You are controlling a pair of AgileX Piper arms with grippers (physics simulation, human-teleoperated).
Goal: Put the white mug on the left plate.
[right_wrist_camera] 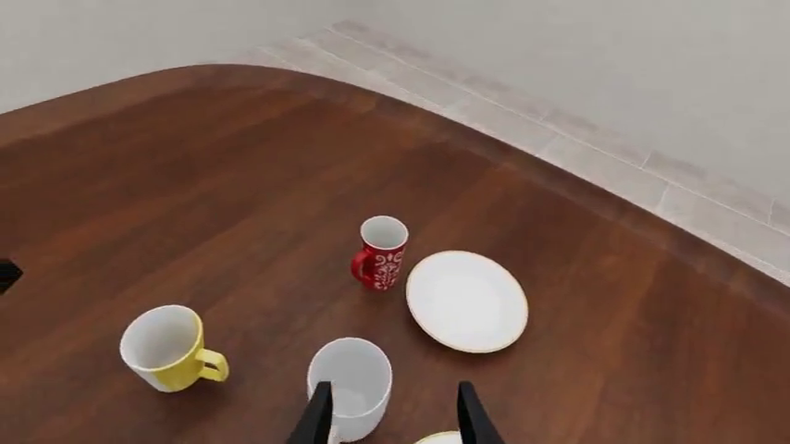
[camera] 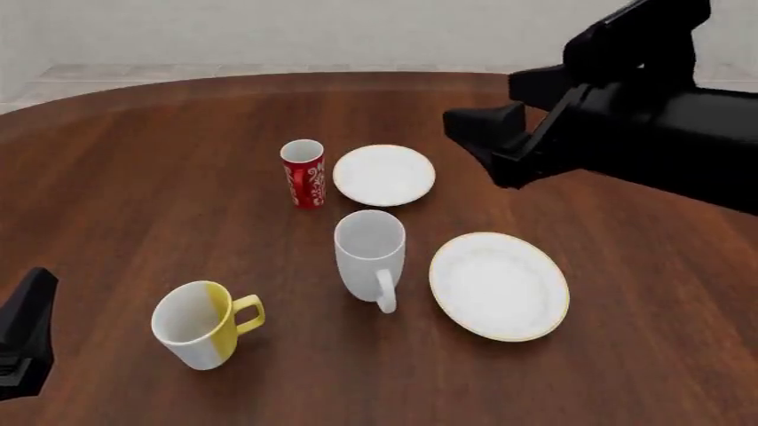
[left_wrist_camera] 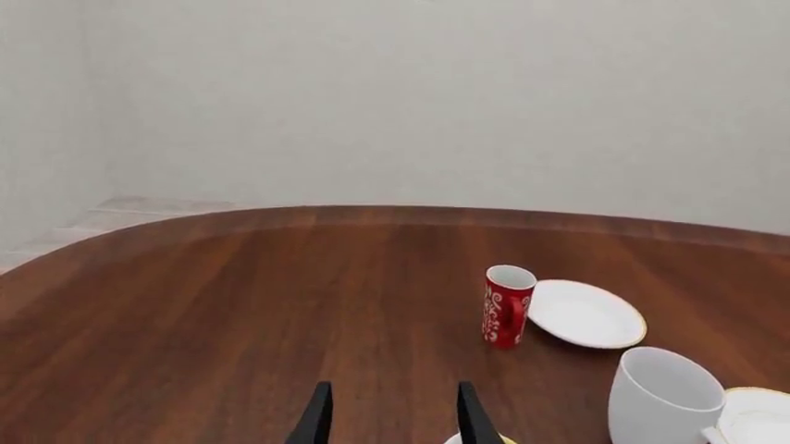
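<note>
The white mug point(camera: 369, 248), judged rigid, smooth and breakable, was best taken at its rim by the spread, empty right end effector point(right_wrist_camera: 392, 416).

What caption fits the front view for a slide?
White mug upright between small plate and large plate; red cup and yellow mug nearby.
</note>
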